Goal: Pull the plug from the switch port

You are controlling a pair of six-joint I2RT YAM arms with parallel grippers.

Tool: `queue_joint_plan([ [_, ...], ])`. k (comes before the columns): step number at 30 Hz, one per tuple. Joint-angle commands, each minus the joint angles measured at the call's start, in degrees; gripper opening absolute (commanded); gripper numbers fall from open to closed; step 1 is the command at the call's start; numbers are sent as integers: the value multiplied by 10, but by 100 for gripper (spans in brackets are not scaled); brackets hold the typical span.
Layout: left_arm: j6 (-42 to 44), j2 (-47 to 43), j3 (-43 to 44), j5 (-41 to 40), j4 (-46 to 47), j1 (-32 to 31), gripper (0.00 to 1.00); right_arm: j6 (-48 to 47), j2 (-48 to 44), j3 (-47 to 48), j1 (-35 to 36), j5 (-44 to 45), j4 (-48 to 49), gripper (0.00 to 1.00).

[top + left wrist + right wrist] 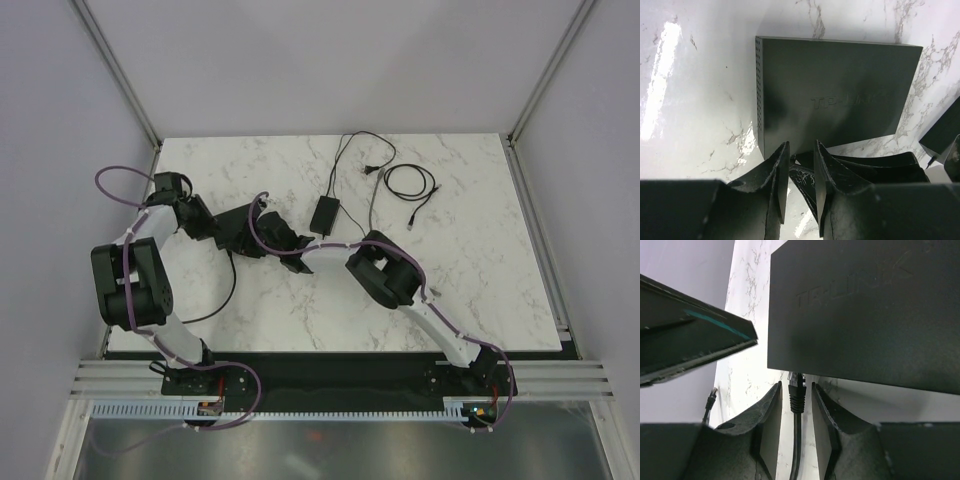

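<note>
**A:** Where is the plug?

**B:** We see a small black network plug [797, 388] with a ribbed boot. It is seated in the near edge of the flat black rectangular switch [865, 310], which lies left of centre on the white marble desk [480, 280].

**A:** And our jaws?

**B:** The right jaws are nearer. They stand spread, one on each side of the plug, close but not pinching it. The plug's black cable [796, 450] runs straight back between them, so we judge the pull follows that line, away from the switch. The left jaws sit part-spread at the switch's edge too. We cannot tell whether they hold anything.
</note>
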Motion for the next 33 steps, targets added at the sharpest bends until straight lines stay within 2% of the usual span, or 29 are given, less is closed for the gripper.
queue_joint_plan([
  [1, -16, 17, -5, 20, 15, 2, 33, 17, 24, 33, 2, -2, 2, 37],
  [7, -21, 26, -7, 3, 14, 1, 28, 27, 31, 38, 6, 2, 10, 37],
  [13, -22, 27, -10, -6, 12, 1, 27, 37, 41, 50, 5, 5, -2, 34],
  [17, -22, 30, -10, -2, 11, 1, 26, 45, 41, 49, 6, 11, -11, 26],
  [22, -23, 29, -10, 0, 12, 0, 26, 46, 44, 52, 5, 13, -23, 23],
  [25, -22, 30, -10, 1, 11, -2, 26, 55, 47, 50, 5, 13, -29, 17],
  [28, -21, 32, -9, 2, 10, -3, 25, 81, 54, 49, 2, -5, -32, 8],
  [29, -21, 32, -8, 2, 10, -3, 25, 87, 57, 53, 1, -13, -35, 1],
  [33, -19, 36, -7, 6, 11, -4, 24, 95, 63, 70, -4, -27, -73, 0],
])
